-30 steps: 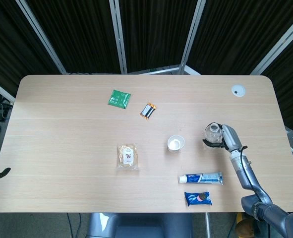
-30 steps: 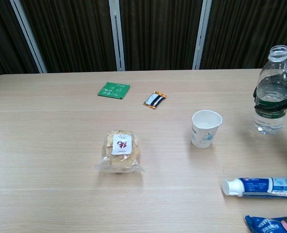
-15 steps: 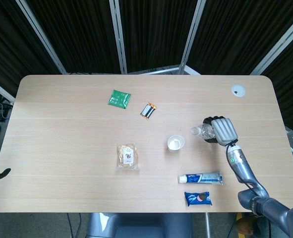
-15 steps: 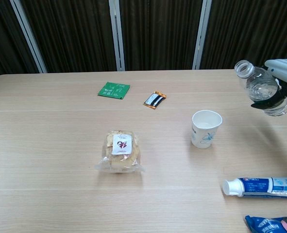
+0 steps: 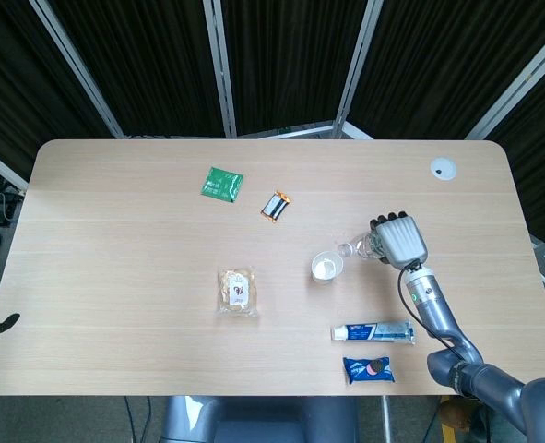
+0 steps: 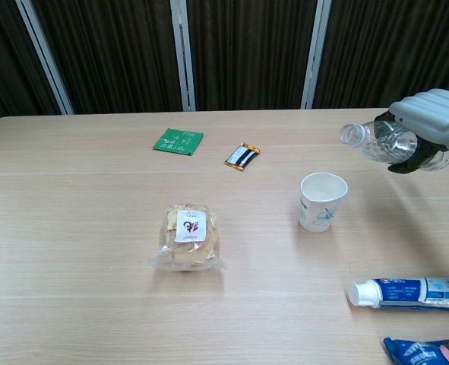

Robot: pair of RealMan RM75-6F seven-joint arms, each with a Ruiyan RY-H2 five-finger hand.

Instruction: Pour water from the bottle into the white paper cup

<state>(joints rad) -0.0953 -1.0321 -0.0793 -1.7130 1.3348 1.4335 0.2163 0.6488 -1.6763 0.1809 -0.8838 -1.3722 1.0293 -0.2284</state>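
Now the right hand (image 6: 435, 122), fingers wrapped around the bottle (image 6: 380, 140), has tipped it further — its mouth nears the white paper cup (image 6: 322, 201), so pouring seems close.

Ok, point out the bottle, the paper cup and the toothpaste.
bottle (image 6: 376, 141), chest view, on its clear body near the neck.
paper cup (image 6: 320, 207), chest view, on its outer wall.
toothpaste (image 6: 406, 292), chest view, on the tube's blue middle.
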